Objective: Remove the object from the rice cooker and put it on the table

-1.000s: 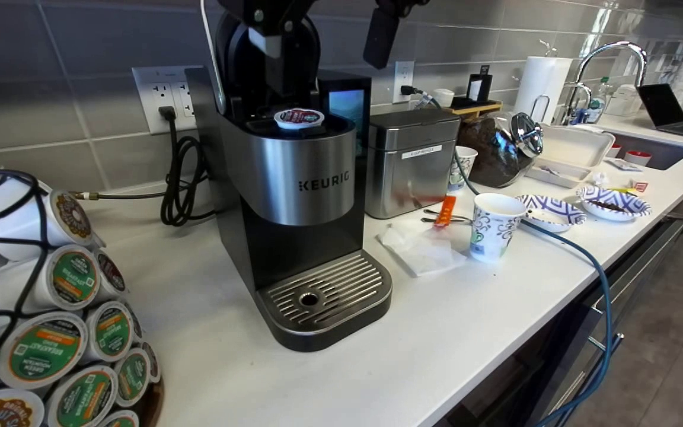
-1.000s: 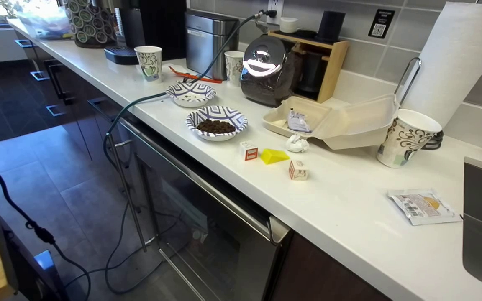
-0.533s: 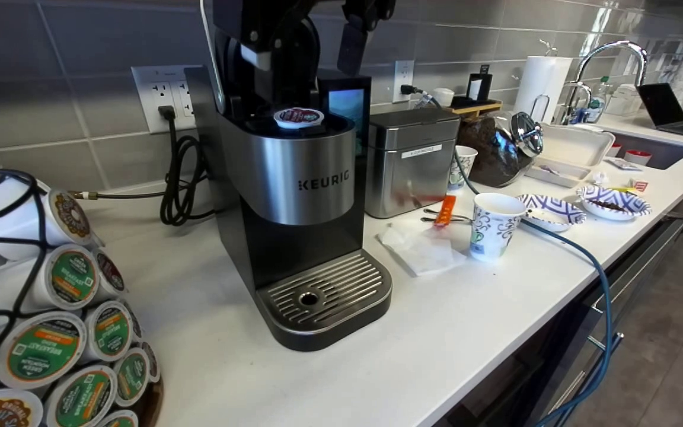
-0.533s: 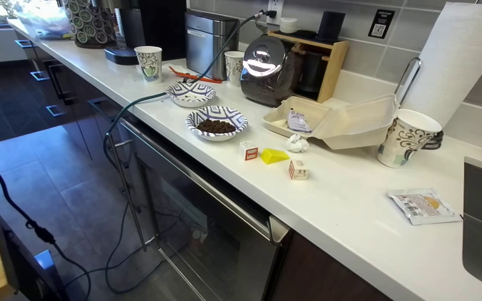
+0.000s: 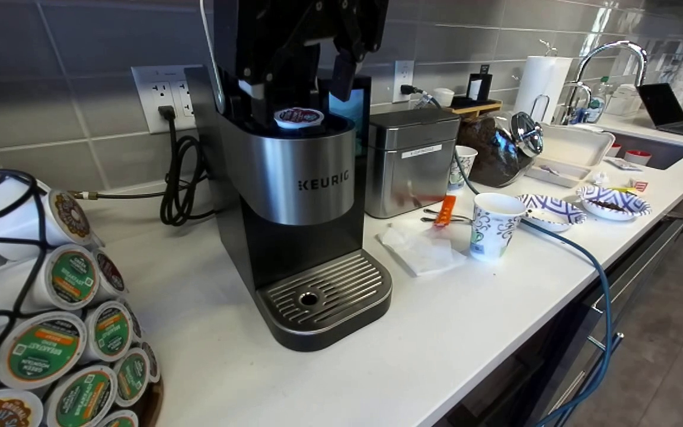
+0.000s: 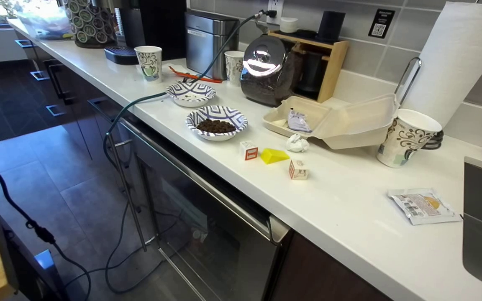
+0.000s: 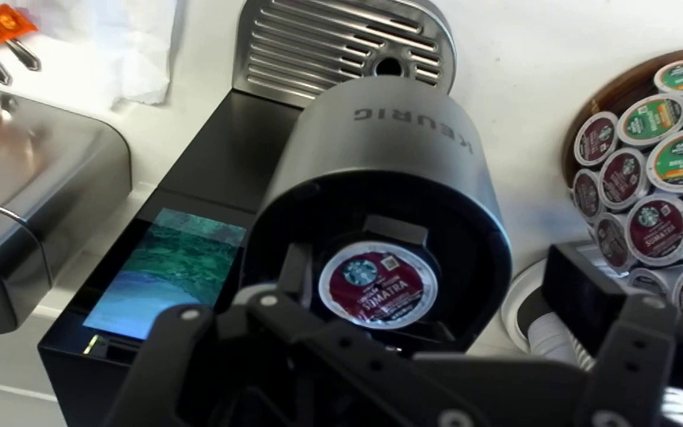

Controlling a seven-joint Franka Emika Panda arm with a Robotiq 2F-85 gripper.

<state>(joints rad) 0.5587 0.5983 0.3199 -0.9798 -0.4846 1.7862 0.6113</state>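
A Keurig coffee maker [image 5: 291,181] stands on the white counter [image 5: 217,367] with its lid raised; no rice cooker shows. A Starbucks Sumatra coffee pod [image 5: 298,118] sits in its top opening. The pod's dark red lid shows clearly in the wrist view [image 7: 379,284]. My gripper [image 5: 301,102] is open and empty, just above the opening. In the wrist view the gripper [image 7: 438,267] has one finger close beside the pod's left edge. The other finger stands well to the right, past the machine's rim. The gripper is in view in an exterior view showing the machine's drip tray [image 6: 121,54].
A rack of coffee pods [image 5: 45,344] stands beside the machine. A steel bin [image 5: 412,163] stands on its other side. A napkin [image 5: 421,249], a paper cup [image 5: 494,228] and a blue cable [image 5: 584,255] lie further along. Patterned bowls [image 6: 216,123] stand near the counter's edge.
My gripper has moved down toward the top of the coffee maker and slightly left in an exterior view. The pod and the other objects have not moved.
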